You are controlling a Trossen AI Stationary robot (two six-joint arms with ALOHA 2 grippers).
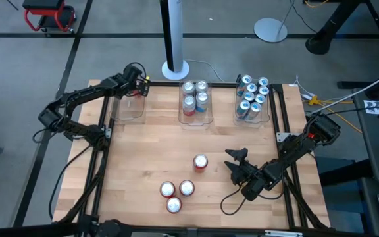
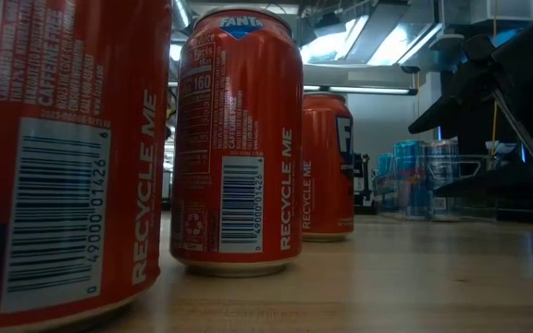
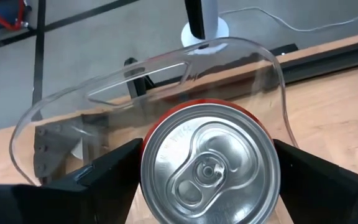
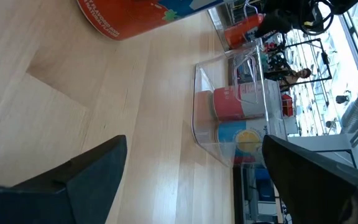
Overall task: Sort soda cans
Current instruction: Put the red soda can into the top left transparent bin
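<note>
High view: you have the left gripper (image 1: 139, 85) reaching over the clear rectangular plastic bin (image 1: 127, 113) at the far left of the wooden table (image 1: 137, 164). In your left wrist view its two dark fingers (image 3: 104, 174) stand on either side of a red soda can with a silver top (image 3: 210, 165), right up against its sides; you cannot tell from the frames whether they are pinching it or have just let go. The can sits upright inside that bin's curved clear wall.

Your right gripper (image 1: 235, 164) lies low over the table's near right part, fingers (image 4: 86, 168) spread wide with nothing between them, pointing toward the lone red can (image 1: 200, 162) near the table's middle.

Three more red cans (image 1: 175, 194) stand in a tight cluster at the near edge, left of the right gripper; they fill the low view up close.

The middle clear bin (image 1: 196, 118) at the far edge holds four silver-topped cans (image 1: 195, 96), the front right one blue. The right clear bin (image 1: 252, 118) holds a packed group of teal-blue cans (image 1: 252, 97).
</note>
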